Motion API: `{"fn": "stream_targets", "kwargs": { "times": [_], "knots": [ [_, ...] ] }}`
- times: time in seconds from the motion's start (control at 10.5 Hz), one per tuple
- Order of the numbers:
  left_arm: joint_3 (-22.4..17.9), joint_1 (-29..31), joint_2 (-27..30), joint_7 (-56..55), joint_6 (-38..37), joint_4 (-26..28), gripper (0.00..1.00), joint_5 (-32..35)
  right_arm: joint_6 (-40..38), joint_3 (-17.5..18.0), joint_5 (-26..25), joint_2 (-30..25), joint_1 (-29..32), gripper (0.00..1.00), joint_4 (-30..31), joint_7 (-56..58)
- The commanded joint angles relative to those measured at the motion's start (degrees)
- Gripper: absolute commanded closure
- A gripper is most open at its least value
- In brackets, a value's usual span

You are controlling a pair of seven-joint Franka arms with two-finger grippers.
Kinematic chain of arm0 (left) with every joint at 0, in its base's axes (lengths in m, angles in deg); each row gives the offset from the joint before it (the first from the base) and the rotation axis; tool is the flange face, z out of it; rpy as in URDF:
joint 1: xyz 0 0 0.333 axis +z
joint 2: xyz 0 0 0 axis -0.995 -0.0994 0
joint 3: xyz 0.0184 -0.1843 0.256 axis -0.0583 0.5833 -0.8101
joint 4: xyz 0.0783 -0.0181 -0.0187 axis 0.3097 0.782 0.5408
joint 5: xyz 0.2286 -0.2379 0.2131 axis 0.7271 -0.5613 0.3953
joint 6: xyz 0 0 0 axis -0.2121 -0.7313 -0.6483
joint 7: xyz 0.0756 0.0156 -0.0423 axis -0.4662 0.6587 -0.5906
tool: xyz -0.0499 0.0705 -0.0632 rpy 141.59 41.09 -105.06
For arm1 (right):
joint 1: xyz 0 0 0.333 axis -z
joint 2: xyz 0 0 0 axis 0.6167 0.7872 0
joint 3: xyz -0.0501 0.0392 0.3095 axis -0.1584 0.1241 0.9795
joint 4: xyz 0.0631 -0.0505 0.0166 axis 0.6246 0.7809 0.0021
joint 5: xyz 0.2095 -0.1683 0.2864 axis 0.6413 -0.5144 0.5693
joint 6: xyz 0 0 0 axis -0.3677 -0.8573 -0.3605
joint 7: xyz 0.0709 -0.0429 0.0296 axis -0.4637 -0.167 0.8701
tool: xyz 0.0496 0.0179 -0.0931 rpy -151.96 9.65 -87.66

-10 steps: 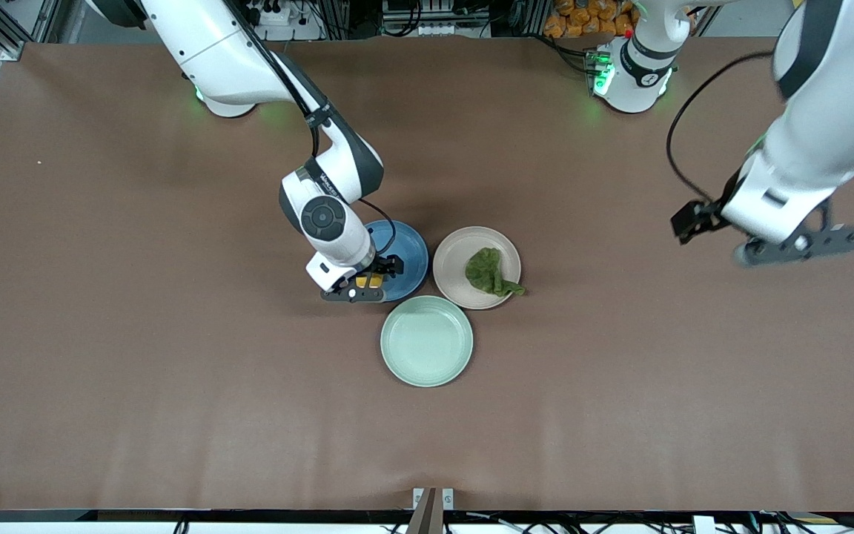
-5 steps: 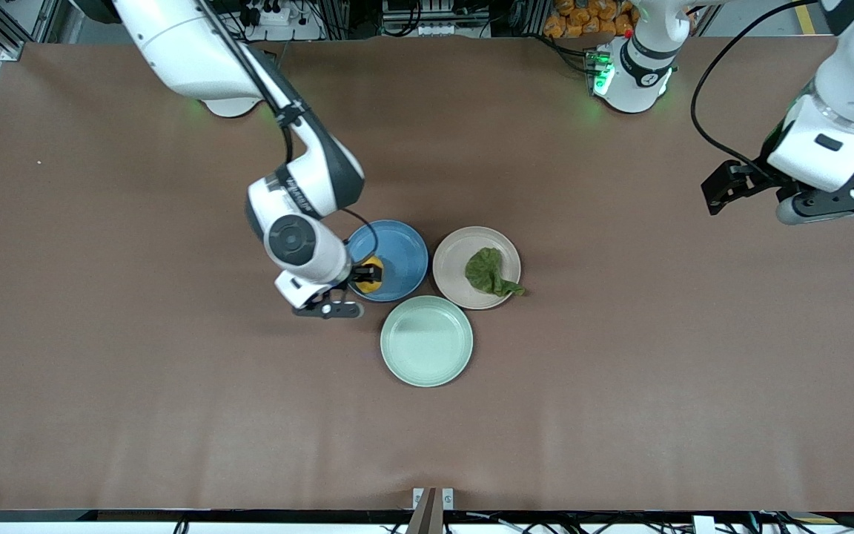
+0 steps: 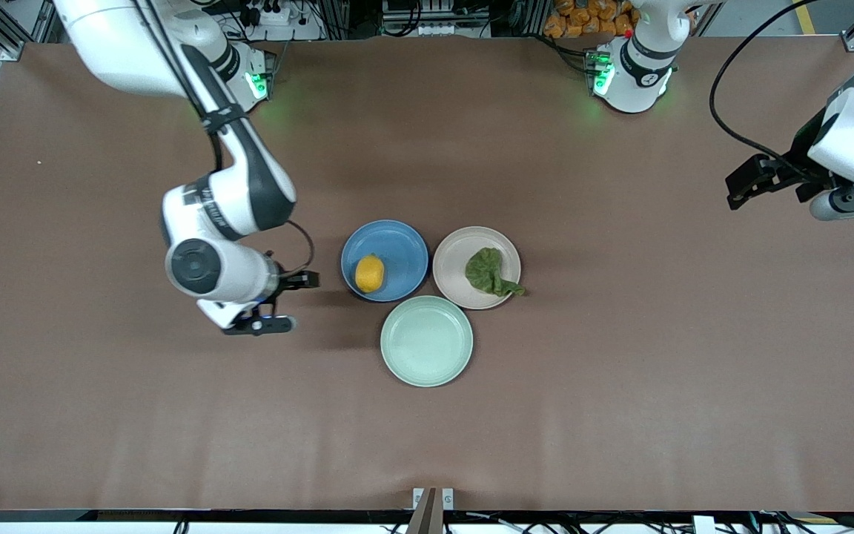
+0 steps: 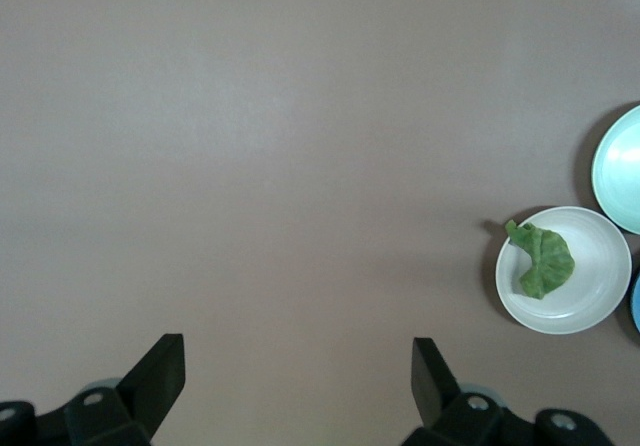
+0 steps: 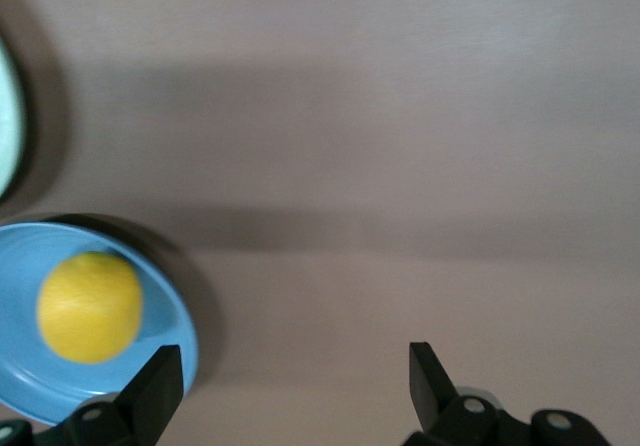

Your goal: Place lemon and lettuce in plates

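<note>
The lemon (image 3: pixel 369 274) lies on the blue plate (image 3: pixel 397 245). It also shows in the right wrist view (image 5: pixel 90 306), on the blue plate (image 5: pixel 25 256). The lettuce (image 3: pixel 488 271) lies on the beige-pink plate (image 3: pixel 457 256), its tail over the rim. The left wrist view shows the lettuce (image 4: pixel 545 259) on that plate (image 4: pixel 595 301). My right gripper (image 3: pixel 277 300) is open and empty over bare table beside the blue plate, toward the right arm's end; its open jaws show in the right wrist view (image 5: pixel 296 371). My left gripper (image 3: pixel 805 189) is open and empty, high over the left arm's end of the table (image 4: pixel 298 366).
An empty pale mint-green plate (image 3: pixel 426 340) touches both other plates, nearer to the front camera. It shows at the edge of both wrist views (image 4: pixel 625 166) (image 5: pixel 5 116). The brown table (image 3: pixel 620 371) is bare elsewhere.
My right gripper left the lemon on the blue plate and drew away toward the right arm's end. My left arm moved farther toward its own end of the table.
</note>
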Motion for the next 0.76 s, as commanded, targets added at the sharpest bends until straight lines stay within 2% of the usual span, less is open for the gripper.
{"fn": "stream_targets", "kwargs": {
  "times": [0.0, 0.19, 0.48, 0.67],
  "knots": [
    [-1.8, 0.5, 3.2, 5.5, -1.3, 1.5, 0.0, -2.2, -0.8, -2.2, -0.1, -2.9, 3.3, 0.0, 2.6, 2.4],
    [-3.9, -1.1, 3.2, 6.8, -1.5, 1.5, 0.0, -2.8, -0.8, -3.7, -0.2, -4.4, 6.5, 0.0, 3.3, 2.7],
    [-4.2, -2.8, 3.2, 6.8, -1.5, 1.3, 0.0, -2.9, -0.7, -8.0, -0.2, -6.8, 8.4, 0.0, 3.2, 11.4],
    [-4.2, -3.8, 3.2, 6.7, -1.6, 1.4, 0.0, -2.9, -0.8, -9.3, -0.3, -9.4, 9.6, 0.0, 3.1, 13.8]
  ]
}}
